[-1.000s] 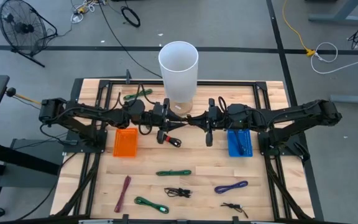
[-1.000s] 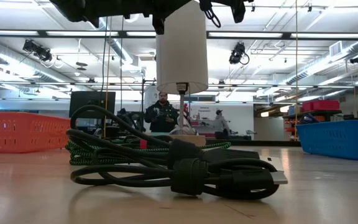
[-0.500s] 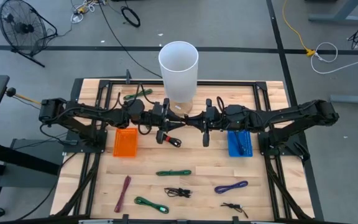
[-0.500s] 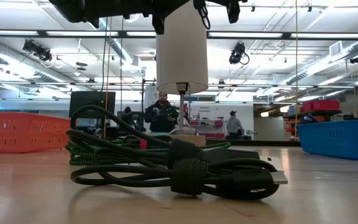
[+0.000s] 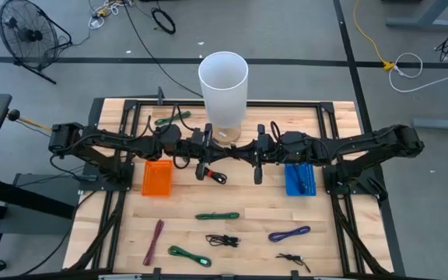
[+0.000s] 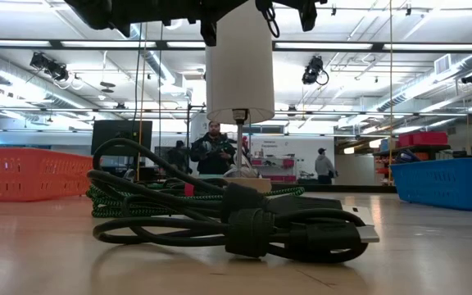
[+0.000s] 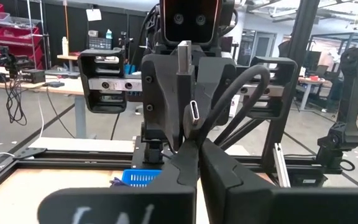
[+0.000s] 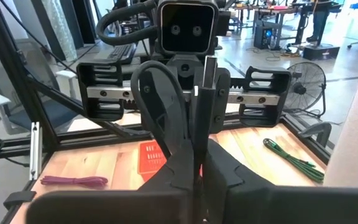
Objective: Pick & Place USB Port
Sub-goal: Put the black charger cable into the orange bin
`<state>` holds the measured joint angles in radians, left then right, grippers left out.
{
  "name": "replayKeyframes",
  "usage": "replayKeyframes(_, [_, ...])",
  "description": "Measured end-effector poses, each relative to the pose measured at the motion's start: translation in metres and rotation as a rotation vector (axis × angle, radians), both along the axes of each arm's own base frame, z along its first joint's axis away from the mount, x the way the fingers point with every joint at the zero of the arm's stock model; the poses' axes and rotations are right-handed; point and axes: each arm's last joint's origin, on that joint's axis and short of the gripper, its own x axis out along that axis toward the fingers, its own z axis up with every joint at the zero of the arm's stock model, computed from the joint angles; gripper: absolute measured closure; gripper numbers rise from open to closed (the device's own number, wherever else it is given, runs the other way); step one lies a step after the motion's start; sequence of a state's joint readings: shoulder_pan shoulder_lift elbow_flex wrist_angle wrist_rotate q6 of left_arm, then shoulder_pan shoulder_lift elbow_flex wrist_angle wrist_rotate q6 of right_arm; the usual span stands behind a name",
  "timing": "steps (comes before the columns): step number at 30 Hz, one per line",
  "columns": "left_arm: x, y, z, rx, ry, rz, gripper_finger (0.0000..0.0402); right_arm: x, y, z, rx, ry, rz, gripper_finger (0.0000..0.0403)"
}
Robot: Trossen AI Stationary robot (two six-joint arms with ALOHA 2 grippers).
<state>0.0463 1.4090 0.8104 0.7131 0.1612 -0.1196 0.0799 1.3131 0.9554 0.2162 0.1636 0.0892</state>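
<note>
We see both arms reaching in from the 2 sides of the wooden table [image 5: 341,117] and meeting above its middle, just in front of the tall white cylinder [image 5: 223,93] at the back. The left gripper [image 7: 197,152] is clenched, fingers pressed together on the black cable [image 7: 244,87], which loops up btwn the 2 wrists. The right gripper [image 8: 196,165] faces it head-on; its fingers look pinched close on the same cable, w/ a silver USB plug [image 7: 184,53] standing upright above them and a small oval connector [image 7: 193,112] just below the plug. So the task's cable hangs in the air btwn both grippers, off the table, approx. level w/ the cylinder's upper part. Below the left arm sits an orange bin [image 5: 157,178], below the right arm a blue bin [image 5: 299,179], each near its own arm and well apart from the other. On the front half of the table lie 6 loose cables: a green one [image 5: 217,215] near the centre, a maroon one [image 5: 155,241], a 2nd green one [image 5: 189,255], a black coil [image 5: 222,240], a purple one [image 5: 289,233] and a small black one [image 5: 290,258]. Another green cable [image 5: 172,118] lies at the back left, beside the cylinder. In the low view a person [image 6: 213,152] stands in the room beyond the table.
</note>
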Motion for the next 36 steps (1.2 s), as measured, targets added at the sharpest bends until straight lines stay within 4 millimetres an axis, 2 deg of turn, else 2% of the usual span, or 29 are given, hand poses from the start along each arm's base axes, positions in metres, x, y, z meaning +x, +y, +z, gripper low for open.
replayKeyframes(9, [0.001,0.002,-0.001,-0.007,0.025,0.027,0.04,-0.003,0.0,0.002,-0.002,0.004,0.017,0.0308])
replayKeyframes(16, [-0.013,0.011,-0.004,-0.021,0.189,0.114,0.0401,-0.014,-0.002,0.007,-0.038,0.038,-0.033,0.0272])
replayKeyframes(25, [-0.061,0.005,0.007,-0.048,0.444,0.219,0.0401,-0.034,-0.006,0.011,-0.058,0.121,-0.111,0.0274])
replayKeyframes(36, [-0.13,-0.031,-0.009,-0.267,0.855,0.387,0.0401,-0.037,-0.007,0.01,-0.042,0.144,-0.141,0.0291])
